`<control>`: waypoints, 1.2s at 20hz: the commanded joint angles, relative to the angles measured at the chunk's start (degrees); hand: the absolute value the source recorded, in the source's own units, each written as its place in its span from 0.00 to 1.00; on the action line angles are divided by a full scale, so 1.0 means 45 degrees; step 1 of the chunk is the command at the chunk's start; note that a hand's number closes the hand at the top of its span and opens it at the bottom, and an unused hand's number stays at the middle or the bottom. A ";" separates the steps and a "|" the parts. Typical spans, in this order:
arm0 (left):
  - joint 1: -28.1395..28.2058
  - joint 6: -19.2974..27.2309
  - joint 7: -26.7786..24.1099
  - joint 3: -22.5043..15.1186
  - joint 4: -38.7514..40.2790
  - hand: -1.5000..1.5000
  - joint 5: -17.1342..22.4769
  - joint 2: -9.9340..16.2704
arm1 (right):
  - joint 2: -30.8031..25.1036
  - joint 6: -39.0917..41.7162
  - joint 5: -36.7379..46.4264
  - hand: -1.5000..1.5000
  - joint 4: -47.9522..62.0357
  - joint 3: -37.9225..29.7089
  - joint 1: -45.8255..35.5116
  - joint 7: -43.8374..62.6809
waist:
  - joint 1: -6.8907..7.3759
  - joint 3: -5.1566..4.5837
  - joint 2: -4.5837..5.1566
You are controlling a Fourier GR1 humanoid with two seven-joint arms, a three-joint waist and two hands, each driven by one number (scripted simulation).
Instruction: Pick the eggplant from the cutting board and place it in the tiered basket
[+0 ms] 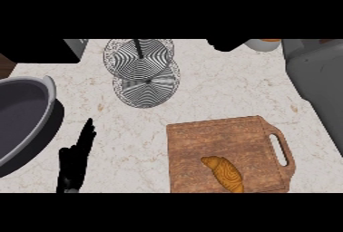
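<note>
Head view: I see my black left hand (75, 156) low on the left, fingers straight and open, holding nothing. I can't see my right hand. To the right lies the brown wooden cutting board (214, 145), with a golden-brown, croissant-like thing (225, 173) on it. The round wire tiered basket (144, 70) stands farther back.

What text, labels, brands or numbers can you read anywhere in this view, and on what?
None: no readable text, number or sign shows anywhere.
Board: wood grain only.
Brown item on the board: no label.
Tiered basket: wire mesh, no tag.
Pot at left: plain grey.
Dark items along the top edge: no markings visible.
Left hand: plain black.
</note>
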 commanded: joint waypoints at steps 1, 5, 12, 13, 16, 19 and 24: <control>-0.0187 -0.0140 0.0491 0.0018 -0.0467 0.50 -0.0230 0.0262 | 0.1587 -0.0412 0.1088 1.00 0.1714 0.0396 -0.1384 0.0704 | 0.0196 -0.0004 0.0043; -0.0294 -0.0086 0.0324 0.0025 0.0207 0.50 -0.0318 -0.0303 | 0.2247 -0.0562 0.1372 1.00 0.3916 -0.0237 -0.2005 -0.0830 | 0.0182 -0.0003 0.0077; 0.0043 -0.0194 -0.0167 0.0093 0.0262 0.50 -0.0533 -0.0424 | 0.3432 -0.0750 0.2175 1.00 0.6977 -0.0329 -0.3094 -0.2719 | 0.0276 -0.0004 0.0093; -0.0712 -0.0215 -0.0301 0.0173 0.0847 0.50 -0.0632 -0.0587 | 0.3648 -0.0854 0.2362 1.00 0.7713 -0.0312 -0.3530 -0.2930 | 0.0296 -0.0010 0.0134; -0.0149 -0.0541 0.0022 0.0207 0.0173 0.50 -0.0503 -0.0273 | 0.4596 -0.1932 0.3032 1.00 0.8243 -0.0109 -0.3147 -0.3032 | 0.0260 -0.0003 0.0088; -0.0583 -0.0309 -0.0459 0.0125 0.1183 0.50 -0.0674 -0.1010 | 0.4481 -0.1931 0.3248 1.00 0.9905 -0.0355 -0.3317 -0.4127 | 0.0287 -0.0013 0.0166; -0.1161 -0.0356 0.0159 0.0516 0.0919 0.50 -0.0642 -0.0846 | 0.4987 -0.2448 0.3231 1.00 1.1791 -0.1287 -0.4594 -0.4112 | 0.0357 -0.0009 0.0178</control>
